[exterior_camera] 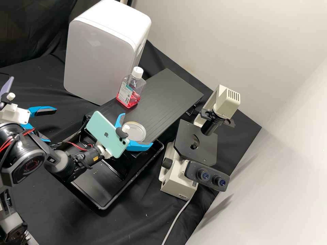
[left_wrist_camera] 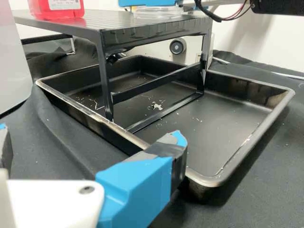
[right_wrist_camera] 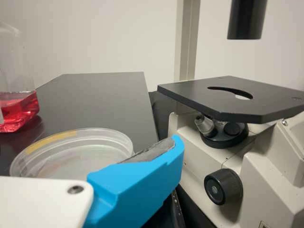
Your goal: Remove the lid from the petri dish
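A clear petri dish (exterior_camera: 136,131) with its lid on sits at the near corner of the black raised platform (exterior_camera: 163,98). My right gripper (exterior_camera: 137,130) is open, one blue finger on each side of the dish; I cannot tell whether they touch it. In the right wrist view the dish (right_wrist_camera: 71,151) lies just beyond one blue finger (right_wrist_camera: 142,175). My left gripper (exterior_camera: 52,124) stands open and empty at the far left, above the black cloth. Its own view, the left gripper (left_wrist_camera: 90,135), faces the tray (left_wrist_camera: 237,161) and the platform's legs, with the dish (left_wrist_camera: 156,10) up on the platform.
A flask of red liquid (exterior_camera: 130,88) stands on the platform behind the dish. A white box-shaped device (exterior_camera: 105,47) is at the back left. A microscope (exterior_camera: 197,153) stands close to the right of the platform. The black tray (exterior_camera: 102,200) lies under the platform.
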Action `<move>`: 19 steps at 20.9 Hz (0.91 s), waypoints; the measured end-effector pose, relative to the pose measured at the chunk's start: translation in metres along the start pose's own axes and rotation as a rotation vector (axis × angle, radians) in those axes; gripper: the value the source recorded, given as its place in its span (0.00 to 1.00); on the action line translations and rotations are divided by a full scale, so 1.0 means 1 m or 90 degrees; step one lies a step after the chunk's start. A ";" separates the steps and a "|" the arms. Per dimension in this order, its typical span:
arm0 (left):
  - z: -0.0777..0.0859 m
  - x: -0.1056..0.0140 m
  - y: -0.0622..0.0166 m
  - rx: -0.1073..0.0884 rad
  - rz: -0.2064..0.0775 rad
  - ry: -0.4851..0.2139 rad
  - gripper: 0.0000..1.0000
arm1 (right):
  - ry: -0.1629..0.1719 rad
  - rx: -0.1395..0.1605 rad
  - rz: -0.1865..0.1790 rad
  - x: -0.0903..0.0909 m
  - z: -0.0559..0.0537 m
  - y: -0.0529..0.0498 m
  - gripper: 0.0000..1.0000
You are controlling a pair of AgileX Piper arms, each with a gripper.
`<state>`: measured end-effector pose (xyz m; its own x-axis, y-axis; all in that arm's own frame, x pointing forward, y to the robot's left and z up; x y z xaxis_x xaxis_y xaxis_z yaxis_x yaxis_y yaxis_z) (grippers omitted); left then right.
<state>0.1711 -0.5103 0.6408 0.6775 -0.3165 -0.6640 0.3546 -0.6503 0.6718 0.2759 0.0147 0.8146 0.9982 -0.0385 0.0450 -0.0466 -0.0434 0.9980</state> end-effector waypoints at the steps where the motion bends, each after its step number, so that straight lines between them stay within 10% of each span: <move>1: 0.000 0.000 -0.0005 -0.001 -0.001 0.004 1.00 | 0.002 -0.011 -0.002 0.000 -0.001 -0.001 0.00; 19: 0.001 0.001 -0.0044 -0.002 -0.010 0.005 1.00 | 0.033 -0.037 0.011 0.000 -0.008 -0.002 0.00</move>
<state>0.1696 -0.5085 0.6369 0.6768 -0.3009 -0.6719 0.3676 -0.6526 0.6625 0.2758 0.0230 0.8128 0.9979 0.0138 0.0632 -0.0634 0.0150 0.9979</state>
